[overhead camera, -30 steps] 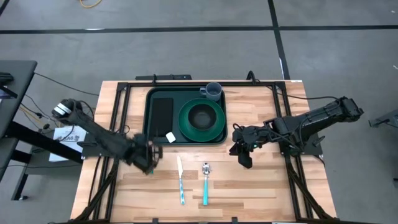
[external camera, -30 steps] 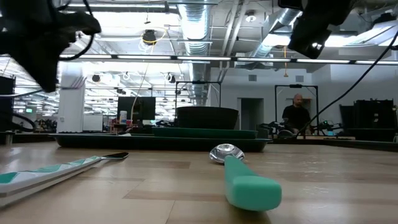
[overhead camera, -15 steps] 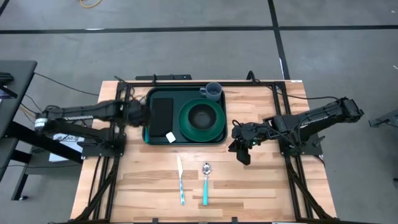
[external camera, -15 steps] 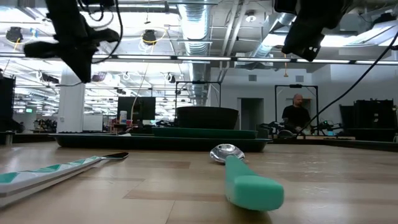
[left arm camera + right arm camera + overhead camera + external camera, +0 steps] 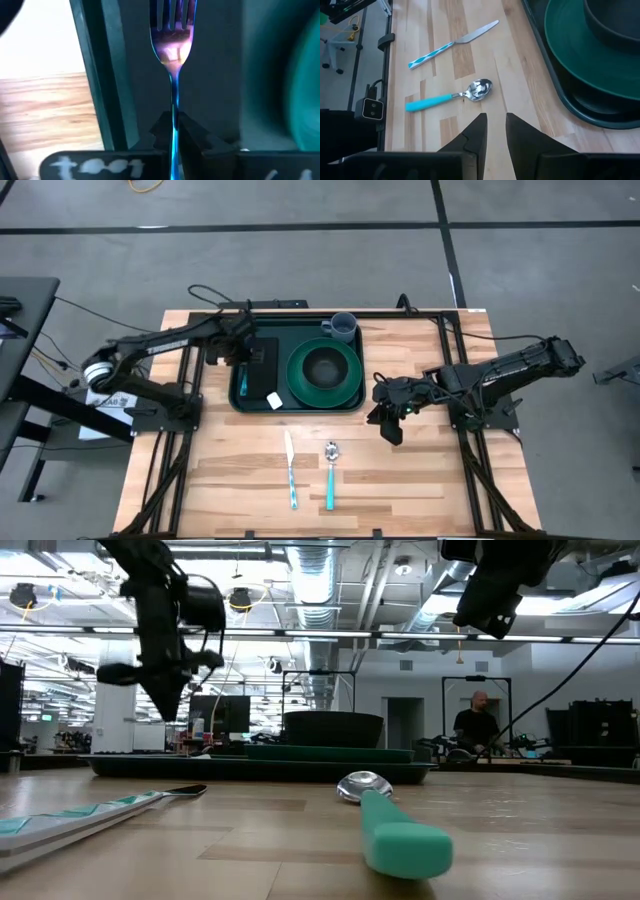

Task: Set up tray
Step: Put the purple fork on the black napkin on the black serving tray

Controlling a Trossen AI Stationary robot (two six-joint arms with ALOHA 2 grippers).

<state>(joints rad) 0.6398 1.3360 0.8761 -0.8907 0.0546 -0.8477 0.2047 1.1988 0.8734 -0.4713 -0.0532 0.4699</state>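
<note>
The dark green tray (image 5: 240, 402) lies at the table's far middle. On it are a black napkin (image 5: 262, 365), a green plate (image 5: 345, 385) with a dark bowl (image 5: 323, 365), and a grey-blue cup (image 5: 343, 327) at its far right corner. My left gripper (image 5: 243, 350) hangs above the napkin's far left part (image 5: 210, 75), shut on a shiny fork (image 5: 173, 45). My right gripper (image 5: 387, 425) hovers over bare table right of the tray, its fingers (image 5: 495, 132) slightly open. A knife (image 5: 290, 470) and a teal-handled spoon (image 5: 330, 475) lie flat on the near table. My left gripper (image 5: 173, 120) pinches the fork's handle (image 5: 173, 107) between its two fingers, just behind the neck. The fork lies roughly level across the fingers, tines (image 5: 172, 12) toward the table's far edge and handle toward the near edge. It is lifted clear above the napkin and tray.
A small white piece (image 5: 274, 399) lies on the tray's near left part. Black frame rails (image 5: 200, 340) run along the table's left, right and far sides. Bare wood shows between tray and cutlery. A person (image 5: 478, 730) stands far off in the room behind.
My left gripper has travelled from the near left of the table, beside the knife, toward the far edge and then right, ending over the tray's napkin with the fork raised. The right gripper has stayed in place.
</note>
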